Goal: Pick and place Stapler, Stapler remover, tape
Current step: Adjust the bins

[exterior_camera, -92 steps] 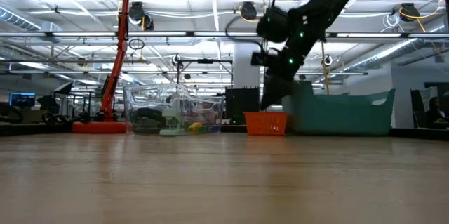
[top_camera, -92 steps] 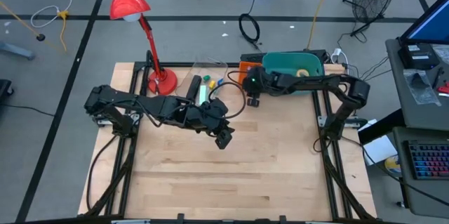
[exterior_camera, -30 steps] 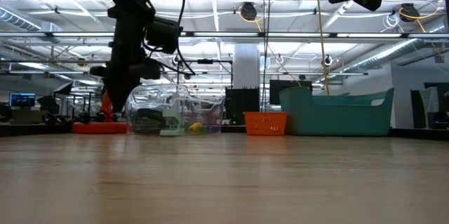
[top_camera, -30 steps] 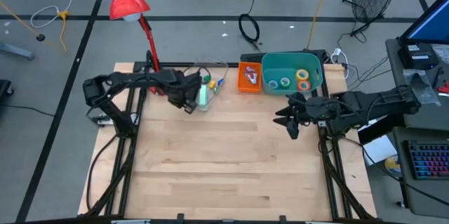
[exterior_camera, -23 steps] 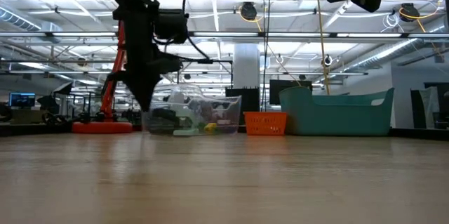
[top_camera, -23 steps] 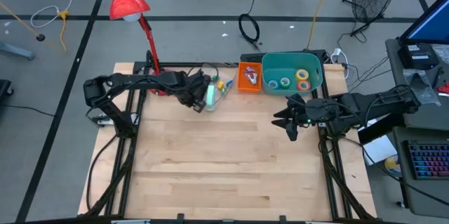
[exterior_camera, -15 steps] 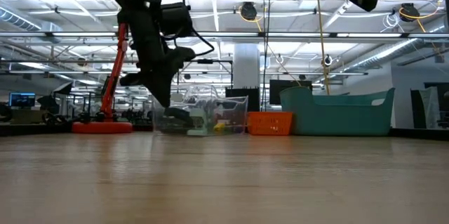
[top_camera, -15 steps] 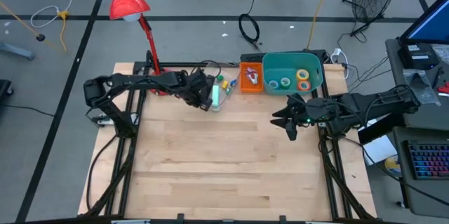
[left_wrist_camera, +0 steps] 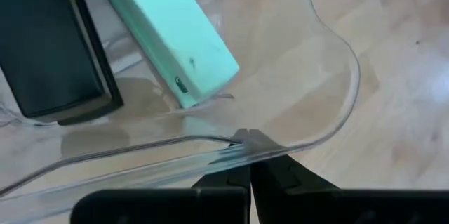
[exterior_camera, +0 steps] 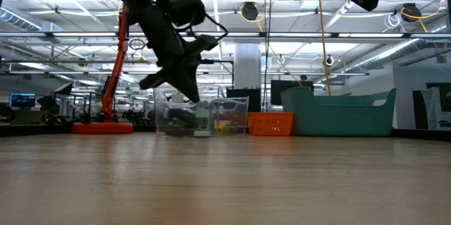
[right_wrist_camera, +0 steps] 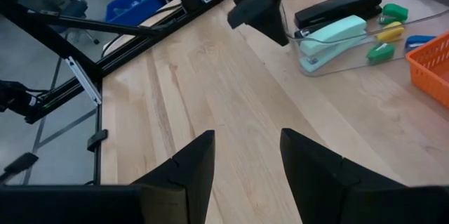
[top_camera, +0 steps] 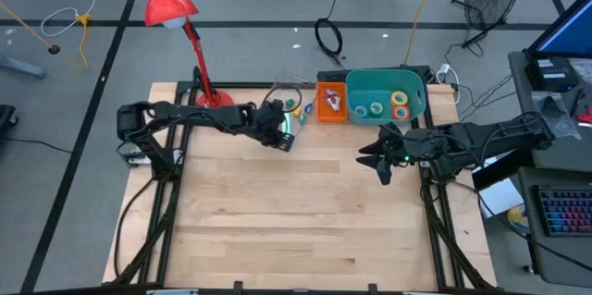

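At the near side of the wooden counter [top_camera: 296,212] nothing is in play; the action sits along its far edge, with the teal bin [top_camera: 351,87] as the anchor. Short of that bin and toward its left end, the right gripper [top_camera: 381,159] hangs in the air above the counter, its fingers [right_wrist_camera: 184,164] spread apart and holding nothing.

Farther back, two containers to the left of the teal bin, the left gripper [top_camera: 282,138] has its fingers [left_wrist_camera: 277,171] pressed together on the near rim of a clear plastic tray [left_wrist_camera: 330,108], pinching only the thin wall. Inside the tray lie a mint-green stapler [left_wrist_camera: 172,34] and a black stapler [left_wrist_camera: 49,48]; beyond them, toward the bin, sit small green, yellow and blue pieces [right_wrist_camera: 393,31] too small to identify. Between tray and bin stands an orange basket [top_camera: 329,101] with small items inside. The tape rolls [top_camera: 387,105] already rest in the teal bin. Left of the tray, a red desk lamp [top_camera: 171,4] stands at the counter's far edge.

Judging from the grip, the step in hand looks like repositioning the tray by its rim, not yet lifting a stapler. Doing it well likely means keeping the pull low and level so the light tray slides without tipping, stopping before it knocks the orange basket, and letting go cleanly so the rim does not spring and scatter the contents.
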